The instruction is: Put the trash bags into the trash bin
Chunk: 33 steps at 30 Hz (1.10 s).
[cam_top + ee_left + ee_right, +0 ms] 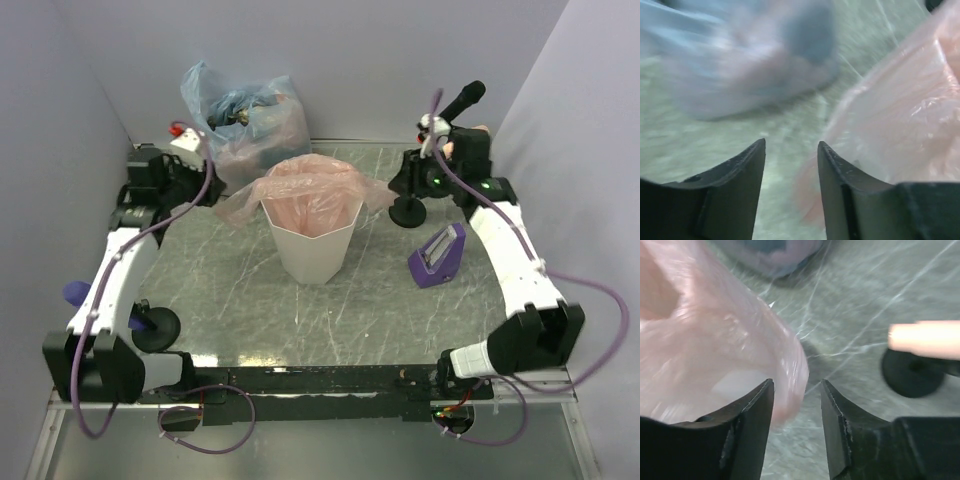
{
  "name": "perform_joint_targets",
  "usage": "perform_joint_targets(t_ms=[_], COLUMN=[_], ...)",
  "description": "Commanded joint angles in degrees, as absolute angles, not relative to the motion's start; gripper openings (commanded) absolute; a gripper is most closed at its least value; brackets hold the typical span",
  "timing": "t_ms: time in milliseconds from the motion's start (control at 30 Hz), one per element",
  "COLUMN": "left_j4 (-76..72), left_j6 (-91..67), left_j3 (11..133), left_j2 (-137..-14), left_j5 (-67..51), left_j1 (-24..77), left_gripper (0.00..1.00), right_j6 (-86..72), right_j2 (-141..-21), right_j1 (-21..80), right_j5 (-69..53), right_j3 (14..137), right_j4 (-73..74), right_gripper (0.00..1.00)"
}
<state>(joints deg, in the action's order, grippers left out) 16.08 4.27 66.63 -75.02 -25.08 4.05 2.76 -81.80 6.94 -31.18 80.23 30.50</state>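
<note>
The white faceted trash bin (312,252) stands mid-table, with a pink trash bag (310,183) draped inside it and over its rim. A stuffed clear-bluish trash bag (245,118) sits on the table behind it, to the left. My left gripper (210,188) hovers at the pink bag's left flap. In its wrist view the left gripper (791,150) is open, with the pink film (900,115) just beside its right finger. My right gripper (797,390) is open at the bag's right flap (715,340), whose edge hangs loose between the jaws.
A purple wedge-shaped box (438,255) lies right of the bin. One black round base (408,212) stands under the right arm and another (155,328) by the left arm. Grey walls close in the table's back and sides.
</note>
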Motion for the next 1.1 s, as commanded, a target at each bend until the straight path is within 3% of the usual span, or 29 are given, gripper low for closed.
perform_joint_targets(t_ms=[0, 67, 233, 367, 667, 767, 833, 1000, 1033, 1067], left_j4=[18.18, 21.69, 21.97, 26.08, 34.36, 34.37, 33.23, 31.55, 31.47, 31.20], left_j6=[10.96, 17.11, 28.29, 32.94, 41.91, 42.89, 42.63, 40.60, 40.43, 40.43], left_j3=[66.97, 66.10, 59.77, 62.04, 66.97, 66.36, 65.48, 64.34, 63.99, 63.38], left_j2=[-66.81, -63.39, -55.11, -58.26, -67.32, -68.12, -67.94, -66.10, -65.22, -64.26], left_j5=[-23.63, -28.36, -40.76, -45.43, -46.06, -45.09, -44.56, -45.00, -45.00, -44.91], left_j1=[0.88, 0.53, 0.61, 1.67, 7.29, 8.08, 8.17, 8.17, 8.17, 8.26], left_gripper=[0.52, 0.54, 0.59, 0.66, 0.64, 0.56, 0.44, 0.04, 0.01, 0.01], right_j6=[8.69, 12.63, 25.03, 33.82, 44.64, 45.88, 45.53, 44.99, 46.04, 47.10], right_j2=[-72.87, -70.94, -65.05, -68.72, -76.02, -76.12, -75.85, -72.52, -71.47, -70.32], right_j1=[4.92, 4.83, 5.80, 7.90, 14.50, 15.64, 15.91, 16.52, 16.78, 16.87], right_j5=[-30.05, -34.52, -46.83, -51.15, -48.08, -45.97, -44.92, -44.04, -43.51, -43.16], right_j3=[82.88, 82.10, 73.93, 76.63, 82.18, 81.13, 80.07, 78.40, 77.79, 77.00], right_j4=[32.25, 32.87, 27.96, 30.93, 35.59, 35.25, 34.20, 33.83, 34.53, 34.80], right_gripper=[0.52, 0.56, 0.77, 0.82, 0.81, 0.71, 0.58, 0.11, 0.02, 0.00])
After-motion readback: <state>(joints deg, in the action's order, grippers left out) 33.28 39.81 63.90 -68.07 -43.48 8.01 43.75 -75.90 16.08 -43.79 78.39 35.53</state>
